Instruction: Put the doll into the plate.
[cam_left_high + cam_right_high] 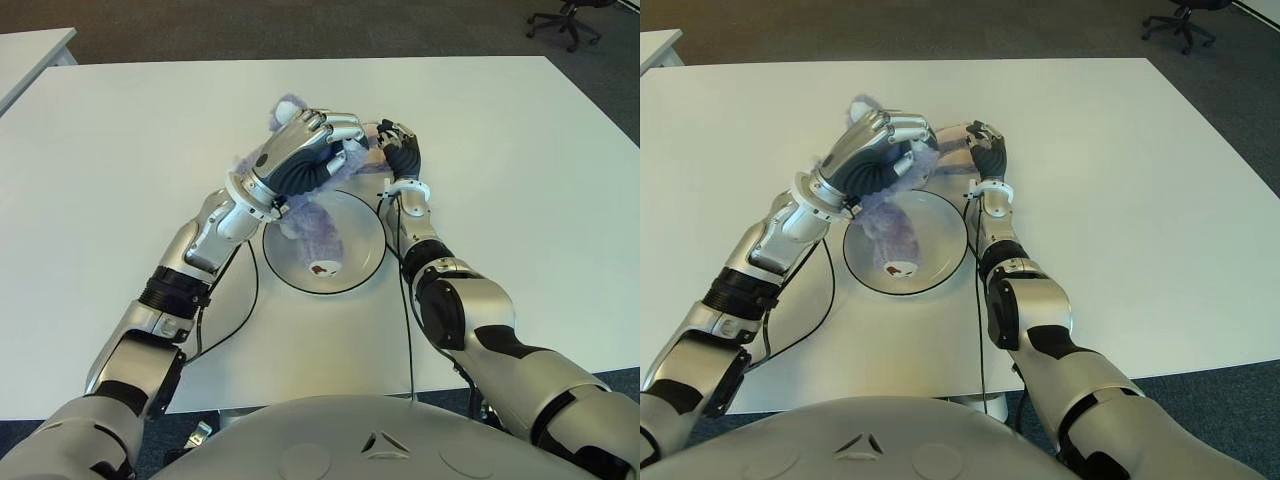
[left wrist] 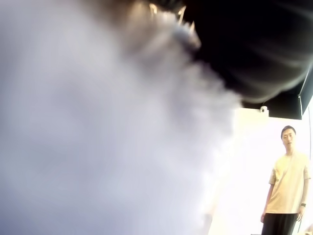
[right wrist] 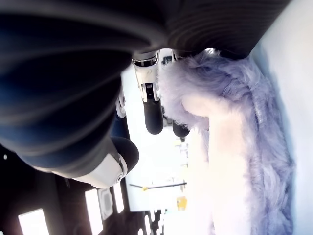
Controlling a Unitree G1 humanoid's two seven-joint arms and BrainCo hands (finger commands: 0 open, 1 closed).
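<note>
nearest, a round white plate sits on the white table, with the lower end of a fluffy purple plush doll lying in it. the doll's upper part rises past the plate's far rim, where the left hand has its fingers curled around it from above. just beside, the right hand touches the doll's far side, fingers bent against the fur. beyond the table, an office chair stands on dark carpet.
</note>
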